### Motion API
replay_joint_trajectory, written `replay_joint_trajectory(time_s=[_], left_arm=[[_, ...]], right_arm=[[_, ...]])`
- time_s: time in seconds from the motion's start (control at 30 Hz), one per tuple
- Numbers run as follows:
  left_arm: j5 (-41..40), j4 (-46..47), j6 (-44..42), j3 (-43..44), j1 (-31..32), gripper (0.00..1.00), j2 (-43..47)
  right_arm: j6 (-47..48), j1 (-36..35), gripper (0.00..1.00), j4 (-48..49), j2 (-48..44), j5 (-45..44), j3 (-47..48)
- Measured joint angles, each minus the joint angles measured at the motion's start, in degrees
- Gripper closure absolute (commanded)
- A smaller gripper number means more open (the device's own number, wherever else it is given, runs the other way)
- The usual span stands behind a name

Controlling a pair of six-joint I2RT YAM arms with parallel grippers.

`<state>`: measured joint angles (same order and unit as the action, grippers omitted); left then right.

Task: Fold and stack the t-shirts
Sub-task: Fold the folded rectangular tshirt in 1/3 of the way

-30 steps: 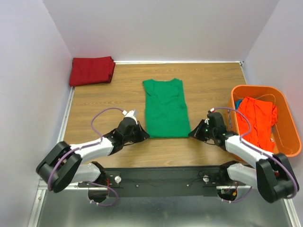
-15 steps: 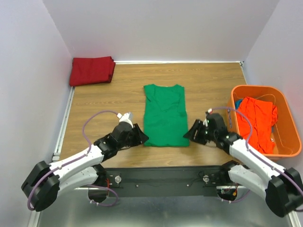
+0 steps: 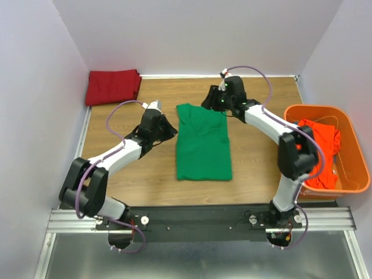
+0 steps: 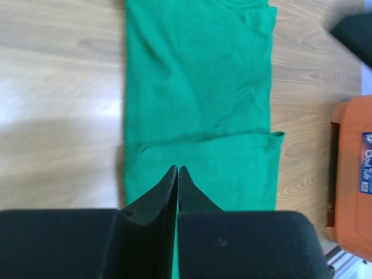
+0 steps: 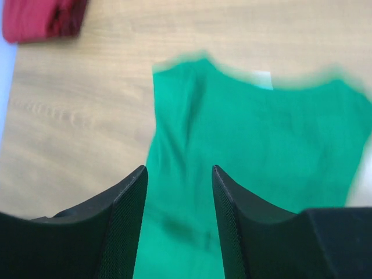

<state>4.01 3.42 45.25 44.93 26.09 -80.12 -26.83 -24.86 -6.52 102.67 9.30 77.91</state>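
Note:
A bright green t-shirt lies flat mid-table with its sides folded in and its collar at the far end. My left gripper hovers by its far left edge; in the left wrist view the gripper is shut over the green cloth, with nothing seen between the jaws. My right gripper is at the collar, and in the right wrist view it stands open above the green shirt. A folded dark red t-shirt sits in the far left corner. An orange-red t-shirt lies in the basket.
The rigid orange basket stands at the right edge of the table, also showing in the left wrist view. White walls close in the table on three sides. The dark red shirt shows at the top left of the right wrist view.
Both arms have swung from the shirt's near hem, the right one up to its collar end. The left gripper opened and shut again. The right gripper opened. The green shirt shifted slightly nearer.

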Motion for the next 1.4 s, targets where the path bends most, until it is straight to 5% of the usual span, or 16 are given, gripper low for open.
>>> replay_joint_trajectory(time_s=[0.23, 0.53, 1.4], left_arm=[[3.1, 2.4, -1.8, 9.4, -0.4, 0.95, -11.9], [4.5, 2.9, -1.5, 13.5, -1.0, 0.98, -20.2], [4.6, 3.4, -0.2, 12.2, -2.0, 1.00, -24.7]], right_arm=[[8.3, 0.0, 0.45, 4.7, 22.1, 5.5, 19.4], [11.4, 0.0, 0.44, 5.6, 37.9, 11.4, 32.6], [13.2, -3.2, 0.44, 7.0, 41.4, 14.6, 38.2]])
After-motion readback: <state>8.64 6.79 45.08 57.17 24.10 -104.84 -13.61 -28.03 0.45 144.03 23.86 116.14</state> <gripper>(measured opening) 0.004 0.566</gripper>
